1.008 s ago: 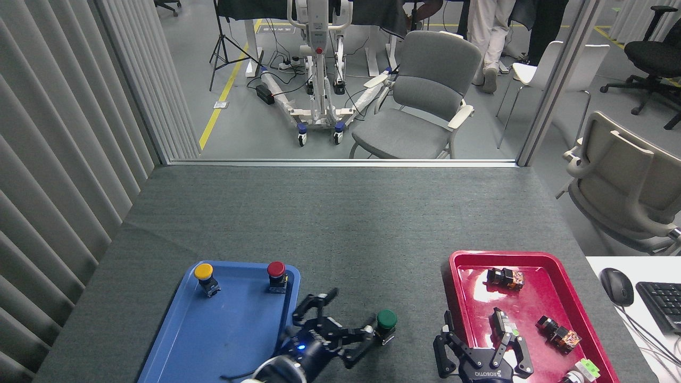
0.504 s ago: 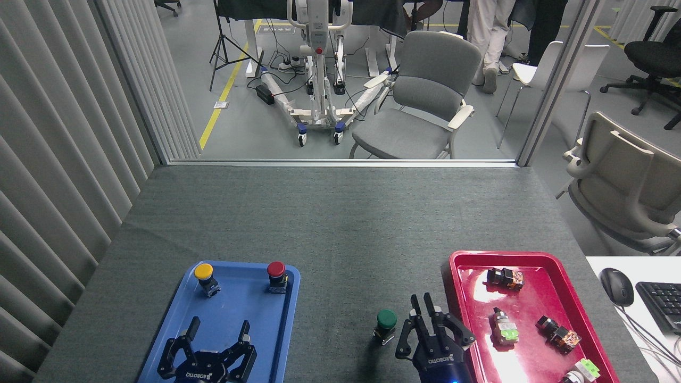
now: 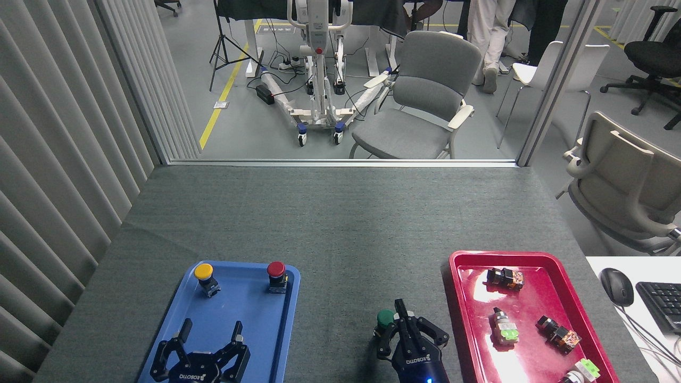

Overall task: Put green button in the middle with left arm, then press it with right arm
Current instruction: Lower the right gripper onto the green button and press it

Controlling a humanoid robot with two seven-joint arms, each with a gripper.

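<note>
Robotics laboratory within an office floor. Work surface: a table (image 3: pixel 340 223) covered in dark grey felt cloth. Left of the table stands a ribbed partition wall (image 3: pixel 58 138). Beyond the table's far edge lie a wheeled white equipment stand (image 3: pixel 319 69), a tripod (image 3: pixel 223 42), floor cables and yellow floor tape (image 3: pixel 223 90). A grey chair (image 3: pixel 420 101) stands just behind the table; a keyboard (image 3: pixel 662 303) and mouse (image 3: pixel 617 286) lie to its right.

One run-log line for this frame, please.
phase: press | green button: on cloth between trays | right gripper: shut, at cap | left gripper: open over blue tray
</note>
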